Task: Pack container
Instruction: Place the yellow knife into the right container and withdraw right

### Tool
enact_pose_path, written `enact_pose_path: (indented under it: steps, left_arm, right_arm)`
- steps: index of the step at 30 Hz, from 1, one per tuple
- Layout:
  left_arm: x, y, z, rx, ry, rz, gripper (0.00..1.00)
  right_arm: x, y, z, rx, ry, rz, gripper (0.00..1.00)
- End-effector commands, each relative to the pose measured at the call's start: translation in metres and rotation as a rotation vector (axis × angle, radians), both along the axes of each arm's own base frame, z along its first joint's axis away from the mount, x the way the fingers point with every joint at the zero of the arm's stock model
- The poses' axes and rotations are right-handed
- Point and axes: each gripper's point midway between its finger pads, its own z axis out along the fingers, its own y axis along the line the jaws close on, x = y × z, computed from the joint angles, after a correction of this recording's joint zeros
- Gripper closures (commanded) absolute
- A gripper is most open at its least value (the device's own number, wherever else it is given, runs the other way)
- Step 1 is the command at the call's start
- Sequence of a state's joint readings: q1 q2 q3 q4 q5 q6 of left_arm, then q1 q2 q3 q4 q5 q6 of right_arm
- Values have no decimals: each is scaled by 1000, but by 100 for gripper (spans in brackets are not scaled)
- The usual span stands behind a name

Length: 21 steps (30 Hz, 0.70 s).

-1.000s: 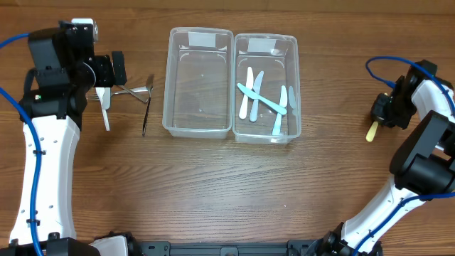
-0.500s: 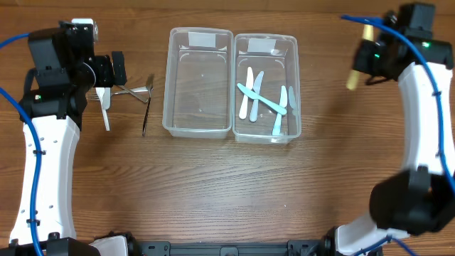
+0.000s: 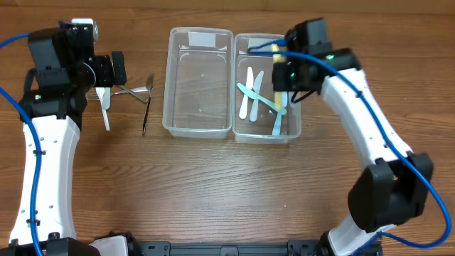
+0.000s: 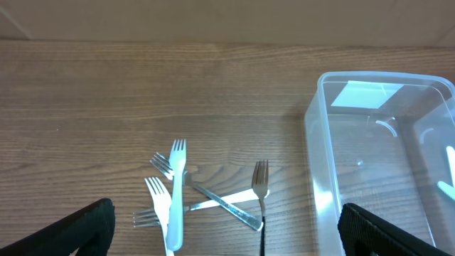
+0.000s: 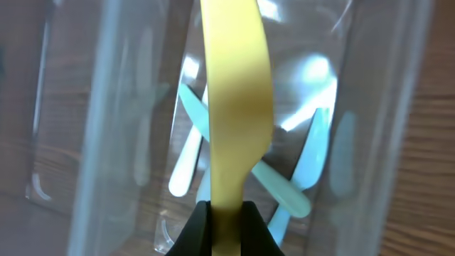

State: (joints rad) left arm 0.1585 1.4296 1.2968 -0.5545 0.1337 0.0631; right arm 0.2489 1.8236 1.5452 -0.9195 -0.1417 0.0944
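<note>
Yellow knife (image 5: 234,99) lengthwise over right container (image 3: 264,138), blade away from right fingers (image 5: 252,231) pinching handle, left fingers (image 4: 89,227) wide.

right gripper (image 3: 284,84) holds yellow knife (image 3: 278,97) over right container (image 3: 266,139).

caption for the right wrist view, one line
Right pincer holds a yellow knife over the clear container.

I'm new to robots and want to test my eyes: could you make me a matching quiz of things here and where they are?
Things:
1. yellow knife
2. forks
3. left container
4. pale blue knives

Places or states:
A. lying in the right container
B. on the table
C. empty
D. held by the right fingers

Pairs: 1-D, 2-B, 3-C, 4-A
</note>
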Motion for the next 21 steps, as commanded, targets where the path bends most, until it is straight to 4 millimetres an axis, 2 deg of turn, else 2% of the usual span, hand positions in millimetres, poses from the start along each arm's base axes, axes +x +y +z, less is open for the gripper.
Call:
enact_pose_path:
  steps: [1,3,4,5,6,7,10,12,14,17,18,20,21]
  left_arm:
    - [4,3,12,24,-27,-7,0]
    - [4,3,12,24,-27,-7,0]
    - [4,3,12,24,-27,-7,0]
    - [4,3,12,24,-27,-7,0]
    - [5,3,13,21,-31,-5,0]
    - [6,3,14,11,-37,3,0]
    - [5,3,12,-42,-29,43,0]
    - [-2,-7,5,-158,13,70,0]
    - [-11,-20,-4,-275,77,78,0]
    - [-20,-47,-6,-446,135,23,0]
    - [-22,-54,-5,-477,143,-11,0]
    - [-24,-58,-5,-492,152,-24,0]
    - [-24,-59,-4,-498,153,-30,0]
  right_arm:
    - [-1,8,-6,4,-6,8,94]
    - [1,9,-5,7,-17,11,93]
    - [3,10,-4,9,-24,11,85]
    - [4,10,-2,10,-33,13,65]
    - [8,7,2,9,-45,4,39]
    - [12,3,7,12,-55,-6,29]
    - [29,-16,33,20,-112,-55,7]
    - [41,-35,52,26,-152,-100,4]
    - [52,-62,72,29,-191,-161,2]
    - [62,-116,93,28,-231,-282,0]
    - [63,-146,97,34,-234,-363,0]
    - [59,-189,96,40,-225,-476,0]
    - [56,-203,95,39,-220,-509,0]
